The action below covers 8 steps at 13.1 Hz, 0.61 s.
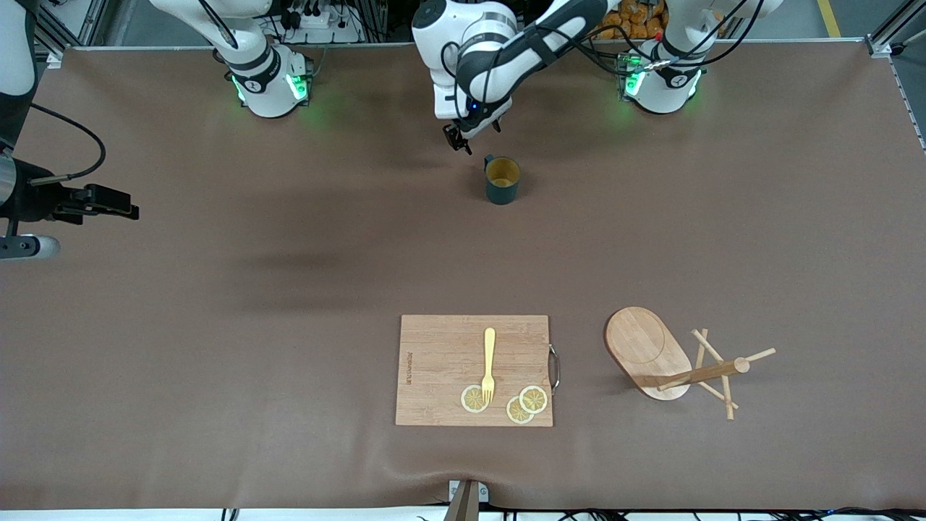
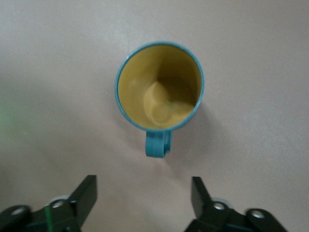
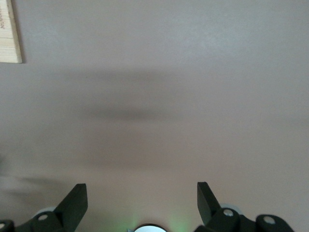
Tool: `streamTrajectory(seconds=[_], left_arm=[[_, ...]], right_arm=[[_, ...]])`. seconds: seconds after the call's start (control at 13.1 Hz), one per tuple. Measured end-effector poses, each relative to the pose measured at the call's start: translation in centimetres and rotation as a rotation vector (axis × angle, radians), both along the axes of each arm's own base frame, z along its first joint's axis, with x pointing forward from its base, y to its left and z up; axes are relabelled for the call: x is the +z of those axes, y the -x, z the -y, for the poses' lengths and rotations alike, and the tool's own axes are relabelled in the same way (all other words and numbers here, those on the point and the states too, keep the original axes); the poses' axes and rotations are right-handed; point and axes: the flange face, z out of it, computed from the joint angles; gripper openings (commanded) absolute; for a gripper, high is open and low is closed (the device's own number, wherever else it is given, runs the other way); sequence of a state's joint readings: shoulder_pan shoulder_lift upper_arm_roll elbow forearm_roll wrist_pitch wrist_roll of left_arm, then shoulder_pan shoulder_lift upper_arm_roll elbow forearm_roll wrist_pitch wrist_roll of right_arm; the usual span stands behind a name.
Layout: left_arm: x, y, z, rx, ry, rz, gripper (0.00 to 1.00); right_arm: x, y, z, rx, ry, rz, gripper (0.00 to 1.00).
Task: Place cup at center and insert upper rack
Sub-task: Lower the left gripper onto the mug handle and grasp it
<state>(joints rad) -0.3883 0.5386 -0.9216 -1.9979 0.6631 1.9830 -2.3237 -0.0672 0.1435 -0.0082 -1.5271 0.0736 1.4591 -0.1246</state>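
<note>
The dark teal cup stands upright on the brown table, near the robots' bases and about midway between the table's ends. Its yellowish inside shows in the left wrist view, with the handle pointing toward my left gripper. My left gripper is open and empty, beside the cup and just short of its handle. The wooden mug tree stands upright on its base, near the front camera, toward the left arm's end. My right gripper is open and empty, held high over the right arm's end, waiting.
A rectangular wooden cutting board lies near the front camera, beside the mug tree, with a yellow fork and three lemon slices on it. Its corner shows in the right wrist view.
</note>
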Motion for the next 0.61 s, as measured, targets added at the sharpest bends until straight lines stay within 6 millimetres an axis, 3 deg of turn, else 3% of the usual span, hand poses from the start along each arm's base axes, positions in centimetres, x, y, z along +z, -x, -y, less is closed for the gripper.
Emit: streamTrajectory(seconds=[0.61], left_arm=[[-5.9, 2.9, 0.6, -0.044, -0.098, 0.13, 0.58]], right_arm=[[-0.2, 0.0, -0.4, 0.004, -0.011, -0.003, 1.0]])
